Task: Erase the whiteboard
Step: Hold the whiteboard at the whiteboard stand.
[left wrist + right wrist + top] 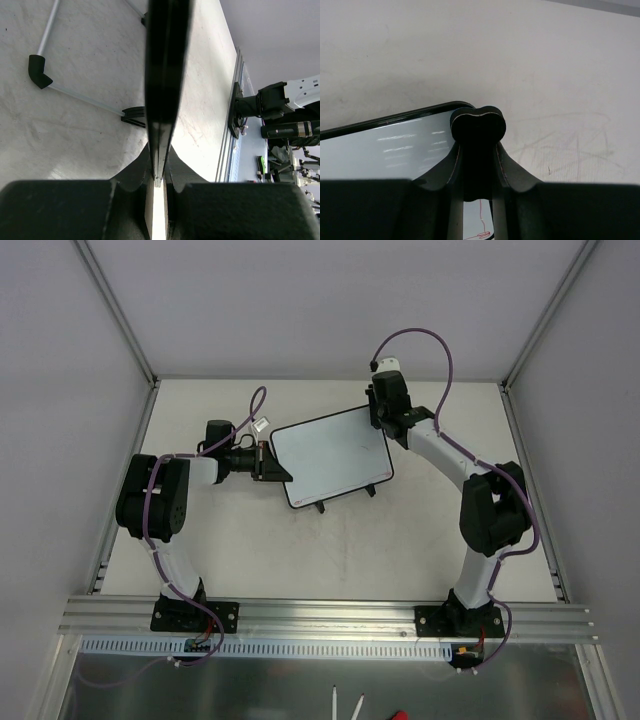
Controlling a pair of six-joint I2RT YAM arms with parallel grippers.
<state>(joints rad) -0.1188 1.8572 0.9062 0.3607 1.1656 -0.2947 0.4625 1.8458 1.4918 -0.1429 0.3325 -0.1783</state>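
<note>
Whiteboard point(332, 457) mid-counter point(330, 560), toward far edge: looks light, stiff, slick-faced; best held by rim. Left gripper point(272, 462) clamps left rim; right gripper point(384, 422) pinches eraser point(478, 122) at far-right corner.

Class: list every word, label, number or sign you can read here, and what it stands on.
None can be read.
The whiteboard shows only a red scribble, no legible word.
The eraser in the right gripper bears no print.
Clutter beyond the table in the left wrist view is too blurred.
</note>
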